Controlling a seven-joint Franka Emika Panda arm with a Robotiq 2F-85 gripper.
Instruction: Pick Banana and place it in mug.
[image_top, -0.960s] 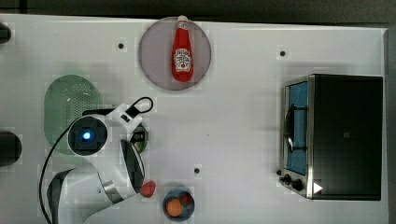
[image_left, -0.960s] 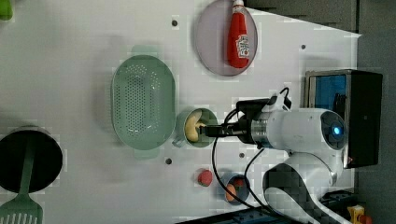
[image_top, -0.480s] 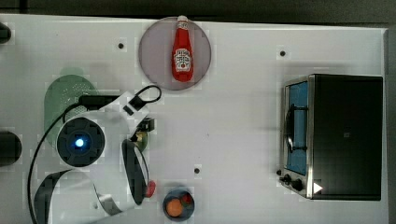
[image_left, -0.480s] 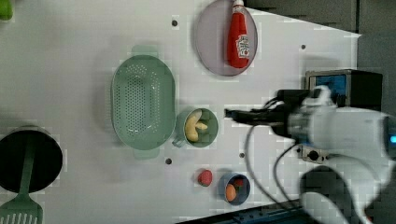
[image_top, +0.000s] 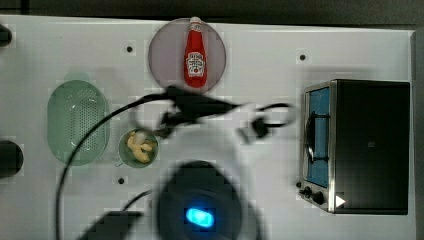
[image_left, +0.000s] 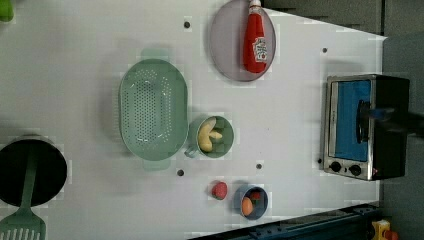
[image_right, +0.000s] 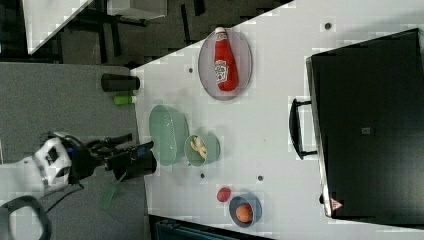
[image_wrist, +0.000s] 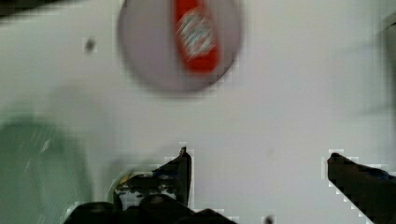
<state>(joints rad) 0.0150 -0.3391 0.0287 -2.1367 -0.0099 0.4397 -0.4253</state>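
The banana (image_top: 140, 146) (image_left: 207, 137) (image_right: 200, 146) lies inside the pale-green mug (image_top: 125, 156) (image_left: 226, 134) (image_right: 213, 151), which stands upright beside the green basket. My gripper (image_wrist: 258, 156) is open with nothing between its fingers (image_wrist: 183, 169). It hangs high above the table, away from the mug. In the top view the blurred arm (image_top: 200, 107) crosses the middle of the table. A dark blur of it (image_left: 395, 119) lies over the oven in the left view.
A ketchup bottle (image_top: 195, 55) lies on a grey plate (image_top: 162, 60). A green perforated basket (image_left: 152, 110) sits next to the mug. A toaster oven (image_top: 360, 145) stands at the top view's right. A red fruit (image_left: 219, 190), a blue bowl (image_left: 250, 201) and a black pot (image_left: 30, 172) are near the left view's bottom.
The gripper has drawn back from the mug and risen, leaving the banana inside it. The arm has swung toward the oven side, uncovering the mug in the top view.
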